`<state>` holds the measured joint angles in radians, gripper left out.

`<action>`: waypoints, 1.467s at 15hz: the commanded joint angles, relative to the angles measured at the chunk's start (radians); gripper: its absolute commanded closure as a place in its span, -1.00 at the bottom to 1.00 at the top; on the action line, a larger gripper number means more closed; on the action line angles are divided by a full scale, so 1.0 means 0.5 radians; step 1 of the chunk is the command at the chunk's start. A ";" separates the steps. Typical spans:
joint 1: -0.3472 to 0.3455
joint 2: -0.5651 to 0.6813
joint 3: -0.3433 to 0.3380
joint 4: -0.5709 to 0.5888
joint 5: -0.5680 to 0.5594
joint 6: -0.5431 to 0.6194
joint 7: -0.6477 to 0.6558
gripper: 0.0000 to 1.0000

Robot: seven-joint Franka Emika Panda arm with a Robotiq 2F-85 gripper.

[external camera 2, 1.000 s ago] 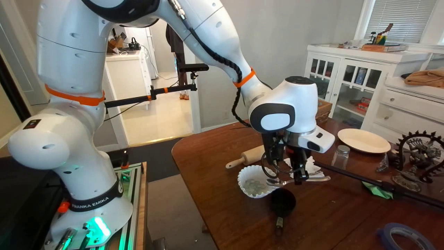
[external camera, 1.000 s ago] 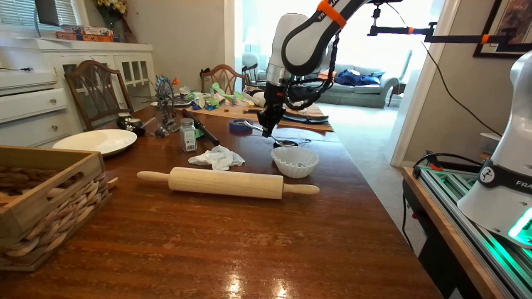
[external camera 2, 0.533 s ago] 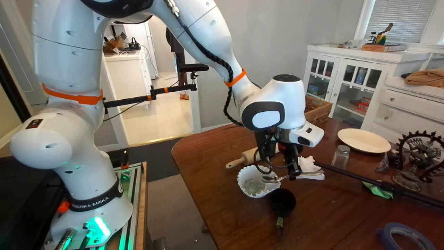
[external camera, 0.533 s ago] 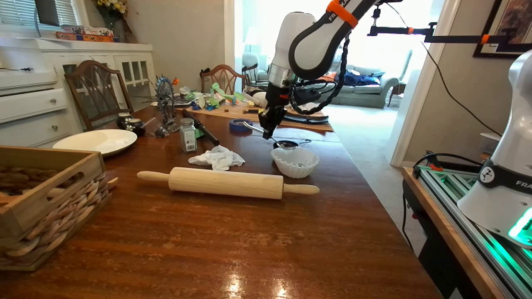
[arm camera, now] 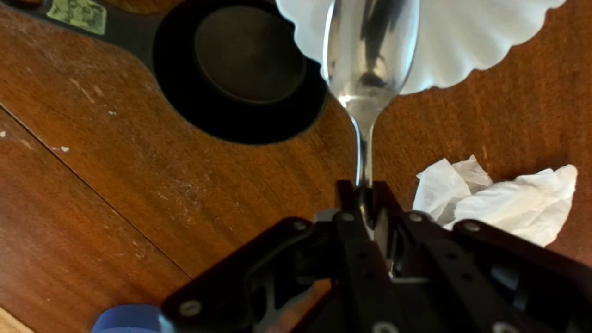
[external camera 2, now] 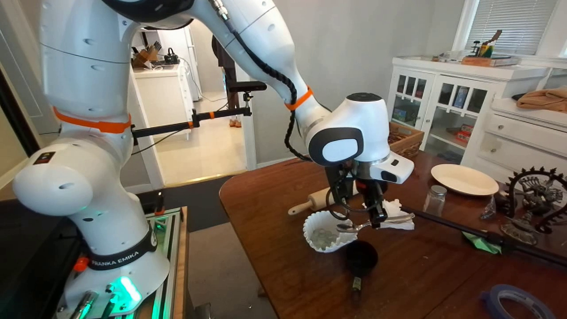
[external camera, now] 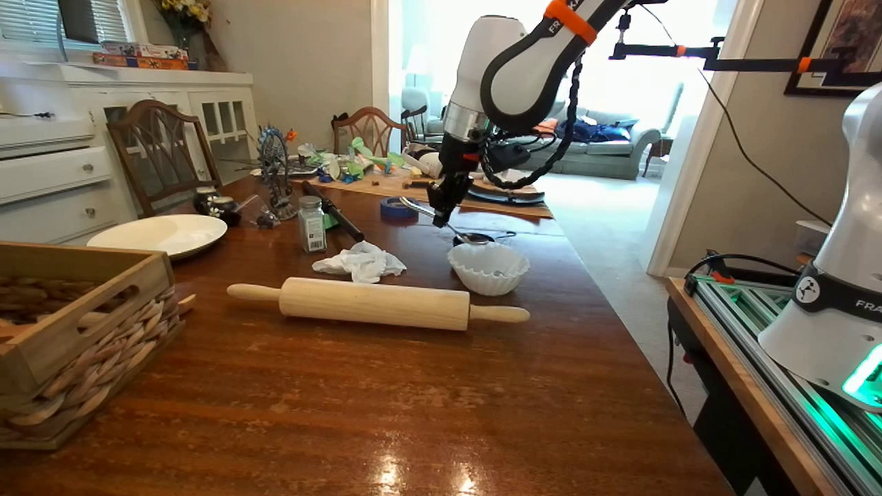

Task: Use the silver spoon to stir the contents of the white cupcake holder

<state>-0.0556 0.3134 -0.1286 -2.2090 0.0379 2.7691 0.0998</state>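
My gripper (arm camera: 364, 192) is shut on the handle of the silver spoon (arm camera: 370, 51), whose bowl points away from the fingers. In the wrist view the spoon's bowl overlaps the fluted edge of the white cupcake holder (arm camera: 467, 37). An exterior view has the spoon (external camera 2: 347, 227) tilted, bowl end lower, by the far rim of the cupcake holder (external camera 2: 325, 217); whether they touch I cannot tell. Clear, pale pieces (external camera 2: 323, 238) lie inside the holder. Above the table, the gripper (external camera: 441, 217) stands behind the holder (external camera: 489, 274) in an exterior view.
A dark cup with a handle (external camera 2: 361, 259) sits close beside the holder. A wooden rolling pin (external camera: 375, 303), crumpled white tissue (external camera: 362, 262) and a glass jar (external camera: 311, 224) are nearby. Farther off are blue tape (external camera 2: 516, 301), a white plate (external camera 2: 465, 179) and a basket (external camera: 89, 331).
The arm has shifted a little toward the holder, carrying the spoon with it, and then risen slightly. The grip on the spoon is unchanged.
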 commanded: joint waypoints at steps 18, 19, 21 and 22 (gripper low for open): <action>0.526 -0.138 -0.422 -0.640 -0.409 1.087 0.282 0.93; 0.513 -0.128 -0.418 -0.650 -0.403 1.101 0.279 0.93; 0.570 -0.106 -0.506 -0.655 -0.393 1.132 0.263 0.93; 0.566 -0.099 -0.514 -0.657 -0.391 1.151 0.259 0.93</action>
<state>0.1956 0.2530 -0.3371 -2.5198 -0.1570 3.2971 0.2449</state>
